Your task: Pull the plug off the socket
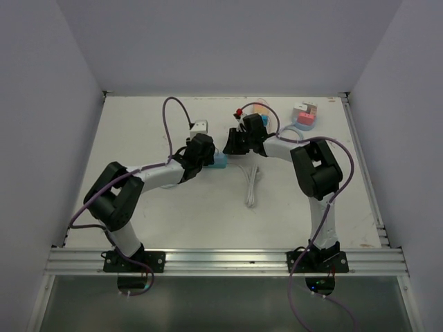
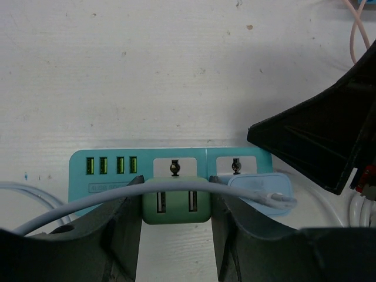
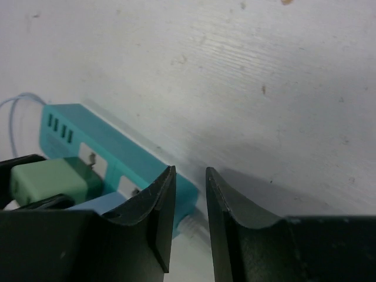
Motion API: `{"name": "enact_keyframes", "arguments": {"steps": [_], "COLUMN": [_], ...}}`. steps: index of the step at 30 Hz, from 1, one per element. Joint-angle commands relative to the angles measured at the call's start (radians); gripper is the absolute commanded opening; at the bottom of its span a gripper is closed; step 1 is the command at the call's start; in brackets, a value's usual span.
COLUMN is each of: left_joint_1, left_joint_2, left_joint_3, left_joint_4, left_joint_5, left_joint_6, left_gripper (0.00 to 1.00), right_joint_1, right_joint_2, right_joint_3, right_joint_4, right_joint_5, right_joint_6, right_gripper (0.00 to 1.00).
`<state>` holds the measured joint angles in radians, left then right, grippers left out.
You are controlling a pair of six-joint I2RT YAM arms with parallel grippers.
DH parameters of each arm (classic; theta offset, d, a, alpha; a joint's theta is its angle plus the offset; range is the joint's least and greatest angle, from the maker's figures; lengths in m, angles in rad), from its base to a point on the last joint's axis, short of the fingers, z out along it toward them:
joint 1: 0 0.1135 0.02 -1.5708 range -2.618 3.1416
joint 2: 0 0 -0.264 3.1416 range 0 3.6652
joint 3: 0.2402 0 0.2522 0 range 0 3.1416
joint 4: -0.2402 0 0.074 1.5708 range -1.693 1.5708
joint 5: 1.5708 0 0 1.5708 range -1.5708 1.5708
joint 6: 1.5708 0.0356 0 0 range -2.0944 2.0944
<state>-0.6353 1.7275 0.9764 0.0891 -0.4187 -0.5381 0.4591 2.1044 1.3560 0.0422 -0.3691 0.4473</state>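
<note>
- The green plug (image 2: 176,198) sits in the left outlet of a teal power strip (image 2: 79,176). Its two slots face the left wrist camera.
- The power strip lies flat on the white table (image 1: 173,214), around the middle of the far half, between the two wrists.
- The left gripper (image 2: 176,205) is clamped on the green plug, with one dark finger pressed against each side of it.
- A pale blue plug (image 2: 258,188) fills the outlet just right of the green one, with a finger of the left gripper between them.
- The strip also carries a row of four green-lit USB ports (image 2: 110,165) at its left end, and nothing is plugged into them.
- A white cable (image 2: 76,207) rises from the lower left, crosses the top edge of the green plug and ends at the pale blue plug.
- The right gripper (image 3: 189,176) hangs at the strip's right end, next to the pale blue plug. Its fingers are only narrowly parted, with the strip's end and some table showing in the gap and nothing held.
- In the left wrist view, the right gripper shows as a dark wedge over the strip's right end. It is unclear whether it touches the strip.
- A loose white cord (image 1: 252,183) lies coiled on the table nearer the bases.
- A small pink and white object (image 1: 304,114) sits at the far right of the table, well apart from the strip.
</note>
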Motion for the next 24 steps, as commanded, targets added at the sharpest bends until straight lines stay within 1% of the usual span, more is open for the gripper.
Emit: {"name": "enact_keyframes", "arguments": {"steps": [1,5,8,12,15,18,21,22,23,24], "left_joint_1": [0.009,0.008,0.008,0.009,0.009,0.008,0.009,0.008,0.008,0.009], "left_joint_2": [-0.065,-0.075,-0.083,-0.077,-0.078,-0.103,-0.134,-0.147,-0.154,-0.160], "left_joint_3": [0.047,0.062,0.064,0.058,0.030,-0.014,-0.051,-0.061,-0.079,-0.087], "left_joint_4": [0.012,0.006,0.001,-0.014,-0.012,0.014,0.044,0.069,0.084,0.099], "left_joint_5": [-0.005,0.017,0.017,0.009,0.018,0.032,0.047,0.064,0.075,0.087], "left_joint_6": [0.012,0.010,0.013,0.026,0.046,0.087,0.131,0.159,0.171,0.197], "left_gripper": [0.00,0.00,0.00,0.00,0.00,0.00,0.00,0.00,0.00,0.00], "right_joint_1": [0.027,0.039,0.043,0.043,0.038,0.009,-0.019,-0.019,-0.017,-0.017], "right_joint_2": [0.069,0.089,0.092,0.065,0.025,-0.015,-0.044,-0.050,-0.052,-0.053], "right_joint_3": [0.008,0.037,0.040,0.019,0.003,-0.027,-0.041,-0.038,-0.032,-0.026], "right_joint_4": [-0.192,-0.249,-0.249,-0.217,-0.203,-0.163,-0.127,-0.125,-0.120,-0.114], "right_joint_5": [0.163,0.194,0.206,0.154,0.118,0.038,-0.059,-0.077,-0.106,-0.178], "right_joint_6": [-0.085,-0.099,-0.096,-0.084,-0.075,-0.045,-0.025,-0.038,-0.042,-0.042], "right_gripper": [0.31,0.31,0.31,0.31,0.33,0.37,0.44,0.46,0.52,0.54]}}
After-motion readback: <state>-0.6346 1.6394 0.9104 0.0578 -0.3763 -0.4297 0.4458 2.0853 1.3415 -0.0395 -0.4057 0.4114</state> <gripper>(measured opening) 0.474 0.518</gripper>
